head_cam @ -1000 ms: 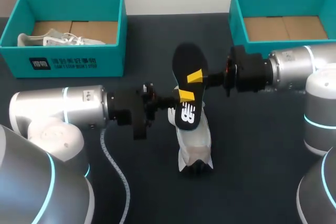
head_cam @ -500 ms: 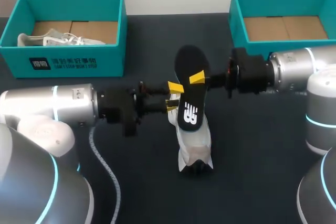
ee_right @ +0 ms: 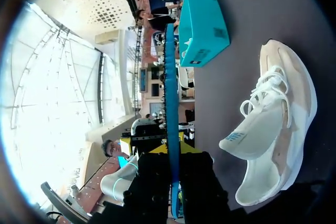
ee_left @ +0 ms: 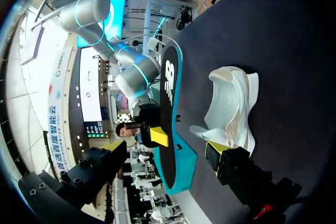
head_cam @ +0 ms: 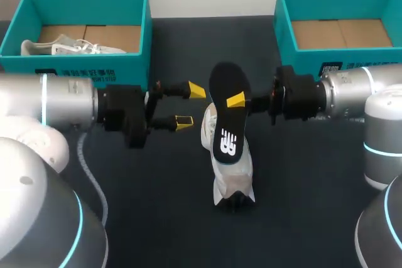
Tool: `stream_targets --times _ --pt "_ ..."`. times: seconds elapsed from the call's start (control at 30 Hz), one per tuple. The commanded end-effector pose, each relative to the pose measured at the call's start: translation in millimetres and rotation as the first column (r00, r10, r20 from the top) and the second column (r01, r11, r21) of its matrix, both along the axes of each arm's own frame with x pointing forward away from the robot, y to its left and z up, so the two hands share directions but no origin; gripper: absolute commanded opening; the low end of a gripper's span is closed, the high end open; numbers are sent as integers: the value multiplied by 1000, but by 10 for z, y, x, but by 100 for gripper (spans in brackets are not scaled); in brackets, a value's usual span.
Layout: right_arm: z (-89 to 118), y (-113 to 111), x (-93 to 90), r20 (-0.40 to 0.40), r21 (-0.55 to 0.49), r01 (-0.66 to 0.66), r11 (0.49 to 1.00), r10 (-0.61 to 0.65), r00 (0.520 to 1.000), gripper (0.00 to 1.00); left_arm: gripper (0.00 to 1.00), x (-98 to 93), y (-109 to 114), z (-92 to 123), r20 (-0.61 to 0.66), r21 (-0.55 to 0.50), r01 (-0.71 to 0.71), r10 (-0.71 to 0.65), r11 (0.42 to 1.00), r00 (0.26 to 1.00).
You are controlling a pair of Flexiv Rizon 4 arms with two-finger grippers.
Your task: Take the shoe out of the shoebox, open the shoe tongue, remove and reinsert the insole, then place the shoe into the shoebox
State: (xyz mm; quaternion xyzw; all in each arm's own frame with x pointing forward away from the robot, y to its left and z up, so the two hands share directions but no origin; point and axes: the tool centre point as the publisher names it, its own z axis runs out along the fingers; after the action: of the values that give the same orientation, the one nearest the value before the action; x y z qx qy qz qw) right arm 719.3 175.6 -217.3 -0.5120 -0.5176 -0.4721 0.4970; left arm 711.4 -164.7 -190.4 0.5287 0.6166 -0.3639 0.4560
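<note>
A black insole (head_cam: 226,114) is held roughly flat above the white shoe (head_cam: 230,169), which lies mid-table. My right gripper (head_cam: 237,100) is shut on the insole's far half from the right. In the right wrist view the insole (ee_right: 170,87) shows edge-on between the right gripper's (ee_right: 172,153) fingers, with the shoe (ee_right: 275,129) beside it. My left gripper (head_cam: 190,106) is open just left of the insole, apart from it. The left wrist view has the insole (ee_left: 169,103) and shoe (ee_left: 233,106) ahead of the open left gripper (ee_left: 160,149).
A teal shoebox (head_cam: 85,73) at the back left holds another white shoe (head_cam: 63,47). A second teal shoebox (head_cam: 286,36) stands at the back right with only its cardboard floor showing. Dark table (head_cam: 176,218) lies bare in front.
My left gripper let go of the insole, opened wide and drew back to the left. The right gripper keeps its hold, and the insole has tipped slightly.
</note>
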Motion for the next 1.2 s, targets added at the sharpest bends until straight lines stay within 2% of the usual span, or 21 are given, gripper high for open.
stream_targets --times 0.03,0.43,0.5,0.53,0.57,0.6,0.67,0.7,0.87,1.2 --pt "-42 54 -13 0 5 4 1000 -4 1000 0 100 85 -55 80 -37 153 8 -3 988 999" --pt "-41 71 51 10 -2 -22 1000 22 1000 0 100 76 -64 127 -40 162 26 -19 986 999" --pt "-41 72 52 11 -6 -25 1000 25 1000 0 100 86 -114 196 -58 286 35 -19 958 998" --pt "-42 72 52 11 -10 -26 1000 26 1000 0 100 95 -108 243 -79 309 42 -19 950 997" --pt "-42 73 52 13 -12 -27 1000 27 1000 0 100 115 -144 261 -119 411 69 -21 909 993" --pt "-42 75 51 13 -15 -27 1000 28 1000 0 100 136 -148 295 -113 407 34 14 913 993" --pt "-43 78 50 17 -21 -27 999 28 999 0 100 181 -163 354 -135 499 40 32 865 990" --pt "-43 79 48 18 -22 -26 999 27 999 0 100 195 -153 400 -135 490 18 56 871 989" --pt "-46 87 44 19 -28 -25 999 25 999 0 100 225 -218 532 -136 618 48 46 785 990" --pt "-58 102 65 25 -37 -30 999 31 999 0 100 300 -254 416 -144 793 25 147 609 979"
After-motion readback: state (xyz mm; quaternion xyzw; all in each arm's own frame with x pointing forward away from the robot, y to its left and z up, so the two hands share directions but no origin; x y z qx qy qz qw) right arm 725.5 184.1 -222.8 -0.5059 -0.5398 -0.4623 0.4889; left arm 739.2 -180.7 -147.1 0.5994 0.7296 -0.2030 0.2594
